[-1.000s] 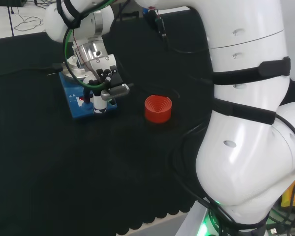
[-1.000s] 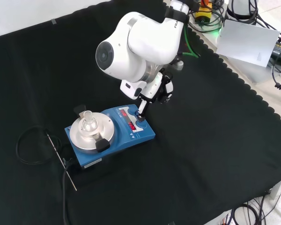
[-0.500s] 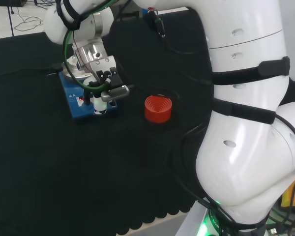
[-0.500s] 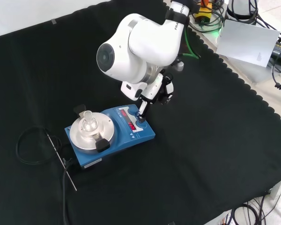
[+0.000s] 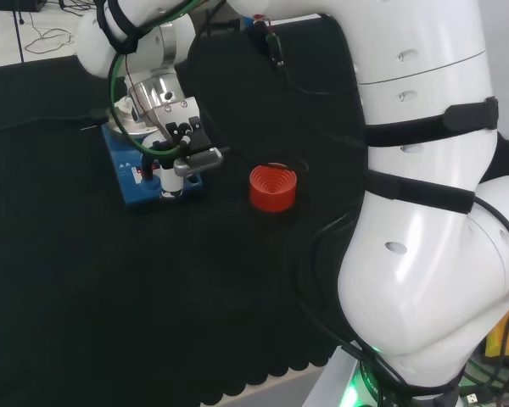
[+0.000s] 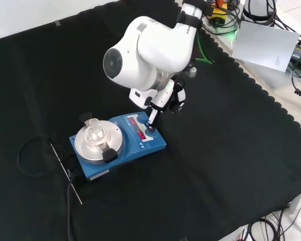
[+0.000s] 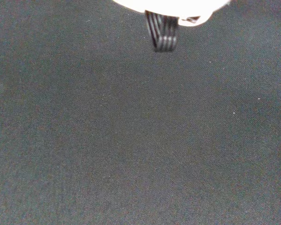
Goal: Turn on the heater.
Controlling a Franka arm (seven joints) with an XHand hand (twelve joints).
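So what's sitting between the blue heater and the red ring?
Nothing: in the head view, bare black cloth separates the heater and the red ring.

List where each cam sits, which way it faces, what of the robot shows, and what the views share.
Head view: behind and above the base, looking over the white arm links at the blue heater and red ribbed ring.
Front view: facing the arm, looking down on the cloth; a link stands above the robot hand.
Wrist view: at the wrist, facing black cloth.
Shared: head and front views both show a finger on the heater's front panel.
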